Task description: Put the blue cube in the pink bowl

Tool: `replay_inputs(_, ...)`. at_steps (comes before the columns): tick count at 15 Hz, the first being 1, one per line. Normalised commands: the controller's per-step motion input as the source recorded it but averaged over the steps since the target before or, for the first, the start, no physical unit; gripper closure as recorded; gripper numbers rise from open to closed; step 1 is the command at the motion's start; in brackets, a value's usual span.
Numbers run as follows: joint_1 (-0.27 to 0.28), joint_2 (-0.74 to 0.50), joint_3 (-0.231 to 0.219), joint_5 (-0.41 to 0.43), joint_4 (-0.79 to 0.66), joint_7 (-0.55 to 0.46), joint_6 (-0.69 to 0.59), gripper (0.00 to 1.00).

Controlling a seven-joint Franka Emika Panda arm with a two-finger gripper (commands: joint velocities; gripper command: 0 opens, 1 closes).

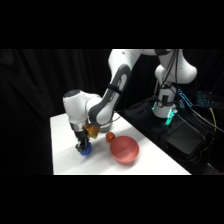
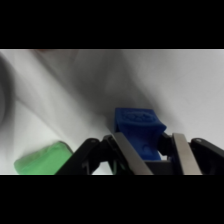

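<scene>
At the near left of the white table (image 1: 62,150), the white Franka arm (image 1: 112,92) is reaching down from its base at the upper right, and its gripper (image 1: 83,148) is sitting low over the tabletop with the blue cube (image 1: 85,151) at its tip. In the wrist view the two metal fingers (image 2: 129,155) are flanking the blue cube (image 2: 139,131), one on either side of it and close against its faces; whether they are actually pressing on it or merely standing beside it cannot be told. The cube is looking as if it is resting on or just above the white surface, well clear of any dish.

To the right of the gripper in the side view, the pink bowl (image 1: 124,149) is standing upright near the table's front right edge, apart from the cube and holding nothing that can be seen. A small red-orange ball (image 1: 109,136) is lying just behind the bowl's far left rim, between the bowl and the arm.

In the wrist view a flat light-green block (image 2: 42,161) is lying on the table to the left of the gripper's black linkage (image 2: 95,156), apart from the cube. A blurred grey curved shape (image 2: 5,95) is showing at the far left edge of that view; what it is cannot be made out.
</scene>
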Motion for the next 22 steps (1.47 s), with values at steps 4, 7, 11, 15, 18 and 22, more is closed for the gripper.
replay_inputs(4, 0.054, -0.48, -0.079, -0.071, -0.19, -0.14, -0.34, 0.78)
replay_inputs(7, 0.003, -0.41, -0.054, -0.111, -0.1, -0.15, -0.4, 0.78)
replay_inputs(11, -0.069, -0.38, -0.002, -0.1, -0.03, -0.23, -0.41, 0.78)
replay_inputs(15, -0.061, -0.32, 0.019, -0.116, 0.02, -0.19, -0.36, 0.78)
replay_inputs(18, -0.031, -0.25, 0.053, -0.125, -0.01, -0.14, -0.27, 0.78)
replay_inputs(22, 0.001, -0.25, 0.086, -0.106, -0.16, -0.1, -0.11, 0.78)
